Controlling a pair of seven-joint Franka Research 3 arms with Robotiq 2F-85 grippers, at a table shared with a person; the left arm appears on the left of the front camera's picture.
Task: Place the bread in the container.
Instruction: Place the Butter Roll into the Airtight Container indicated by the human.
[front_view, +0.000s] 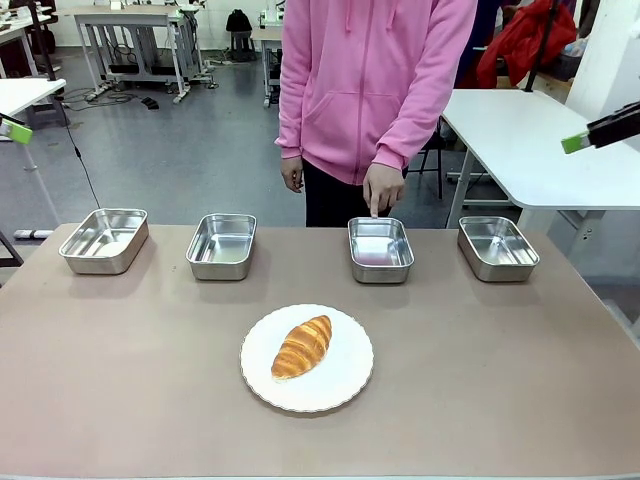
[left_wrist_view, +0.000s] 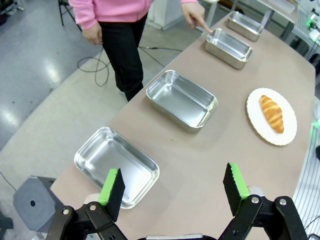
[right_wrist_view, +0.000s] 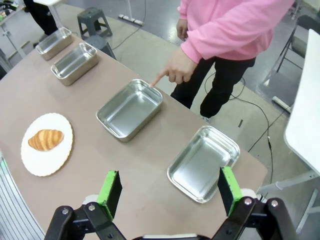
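The bread, a golden-brown croissant-shaped loaf, lies on a round white plate at the table's middle front. Behind it stand several steel pans in a row. The person's finger points down at the rim of the container, second from the right. My left gripper hangs open high above the table's left end, over the leftmost pan. My right gripper hangs open high above the right end, near the rightmost pan. Nothing is between either pair of fingers.
Two more pans stand at the back left and one at the back right. The person in a pink hoodie stands at the far edge. White tables flank the scene.
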